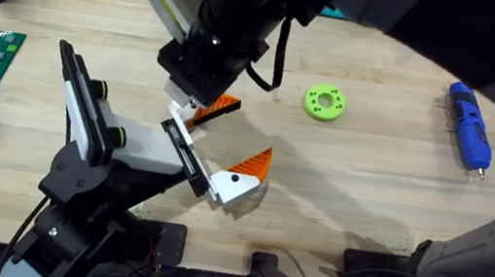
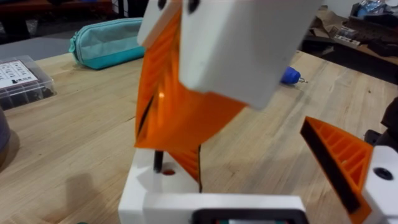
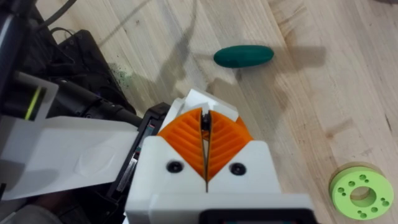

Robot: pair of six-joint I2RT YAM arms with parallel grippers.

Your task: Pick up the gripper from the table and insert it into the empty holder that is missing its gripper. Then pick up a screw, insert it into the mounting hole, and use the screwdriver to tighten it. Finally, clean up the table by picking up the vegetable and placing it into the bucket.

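- Insertion step, mid-flight: the right claw (image 3: pixel 205 134) hangs right over the holder (image 1: pixel 188 154), orange pads clenched on a thin dark-edged piece. I take that for the screw (image 3: pixel 204 119), though little of it shows, so that is a judgement.
- The screw's tip is just above the white bracket, and I cannot tell whether it touches. I call the gripper already seated.
- The left claw (image 1: pixel 214 168) looks to be the holder's own arm. The filled bracket and the orange wedge on a white block (image 1: pixel 244 172) stand spread apart, so it reads as released, both fingers in place.
- Left to do, by my count: place and drive the screw, and bin the vegetable (image 3: pixel 242 55), which lies loose on the desk (image 1: pixel 370 176).
- The screwdriver (image 1: pixel 468 127) lies untouched, well off to the right, near the desk's rounded edge.
- Room is tight at the holder, between the bracket, the wedge and the claw.
- The holder also sits close to the desk's near edge.
- There are bare planks between the green ring (image 1: pixel 325 101) and the screwdriver for swinging an arm through.
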